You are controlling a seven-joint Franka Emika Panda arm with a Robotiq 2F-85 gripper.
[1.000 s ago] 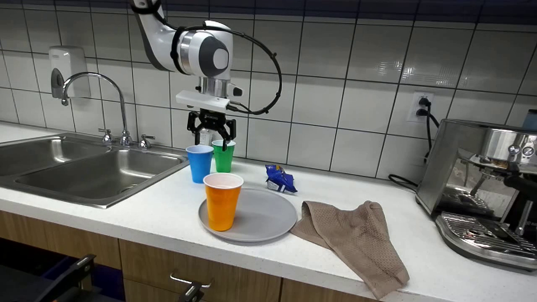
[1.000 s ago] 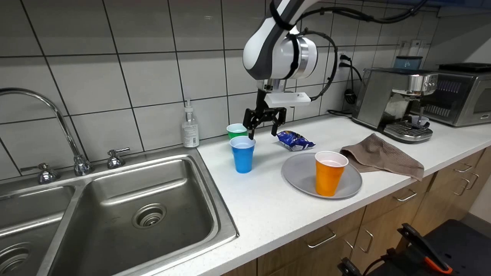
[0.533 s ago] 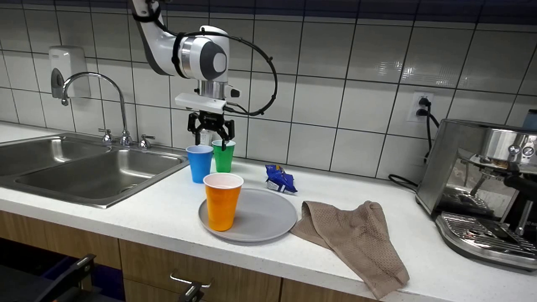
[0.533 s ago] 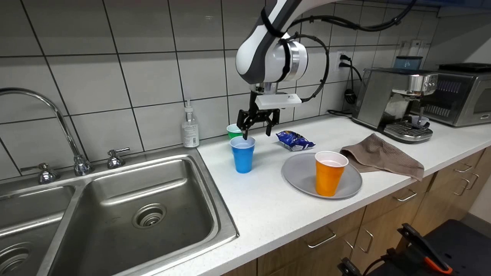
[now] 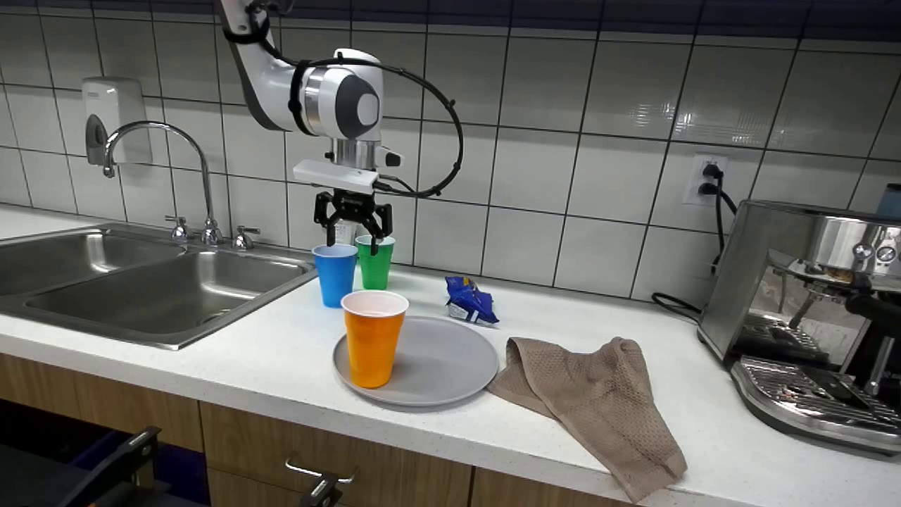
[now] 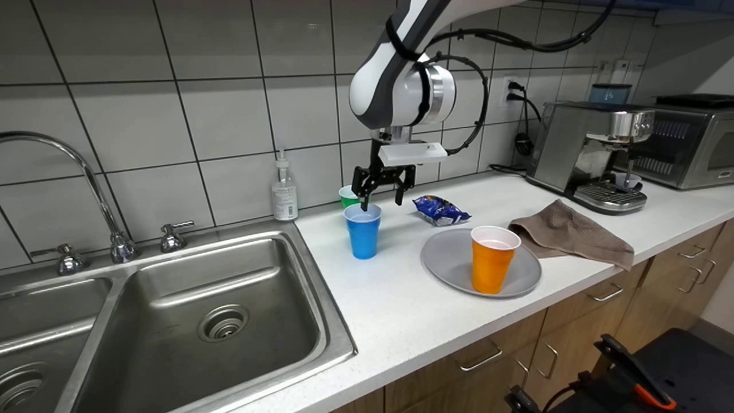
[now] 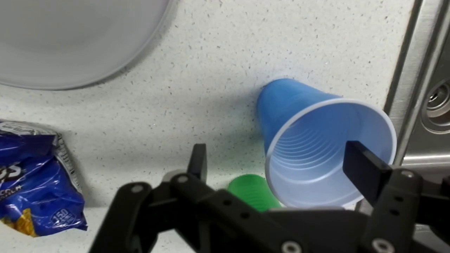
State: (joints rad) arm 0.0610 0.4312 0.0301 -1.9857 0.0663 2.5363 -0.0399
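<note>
My gripper (image 5: 353, 246) hangs with jaws wide apart above the back of the counter, holding nothing. Nearest to it is the blue cup (image 6: 362, 232), upright by the sink. In the wrist view, one finger (image 7: 364, 168) overlaps the mouth of the blue cup (image 7: 281, 95); whether they touch I cannot tell. The opposite finger (image 7: 198, 160) stands over bare counter. Behind the blue cup is a green cup (image 5: 375, 267), partly hidden by the gripper in the wrist view. An orange cup (image 5: 374, 345) stands upright on a grey plate (image 5: 450, 366).
A crumpled blue snack bag (image 5: 470, 301) lies behind the plate. A brown towel (image 5: 598, 401) is to the plate's right. The sink (image 6: 229, 287) with its faucet (image 6: 86, 172) borders the cups. A soap bottle (image 6: 284, 192) and an espresso machine (image 6: 590, 149) stand along the wall.
The arm has shifted slightly toward the sink, bringing the gripper more over the blue cup. The jaws have stayed apart, and the cups, plate, bag and towel have not moved.
</note>
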